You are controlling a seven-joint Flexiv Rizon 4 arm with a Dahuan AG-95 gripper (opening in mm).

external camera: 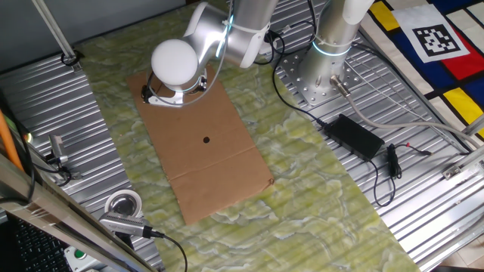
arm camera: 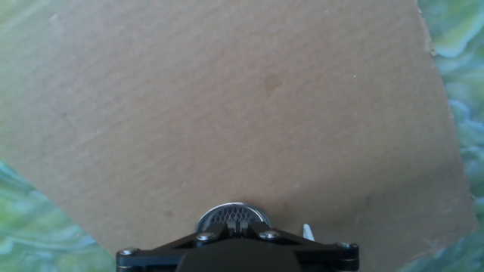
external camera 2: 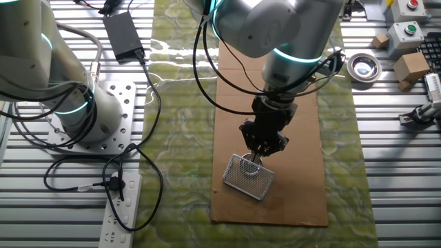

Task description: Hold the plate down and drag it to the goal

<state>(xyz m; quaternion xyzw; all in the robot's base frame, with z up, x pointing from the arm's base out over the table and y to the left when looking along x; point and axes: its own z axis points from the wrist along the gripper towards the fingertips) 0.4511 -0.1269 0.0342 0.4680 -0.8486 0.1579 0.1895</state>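
Gripper (external camera 2: pixel 262 153) points down at a slant from the bent arm (external camera 2: pixel 275 34), tip pressed on one plate (external camera 2: pixel 249 175) near the cardboard sheet (external camera 2: pixel 303 186) end; finger spread unreadable. One fixed view: the arm hides both. Hand view: the plate's rim (arm camera: pixel 233 215) peeks out just beyond the tip.

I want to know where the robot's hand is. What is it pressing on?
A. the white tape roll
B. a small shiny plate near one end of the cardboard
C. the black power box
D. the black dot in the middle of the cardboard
B: the gripper sits right on the small shiny plate at one end of the cardboard.
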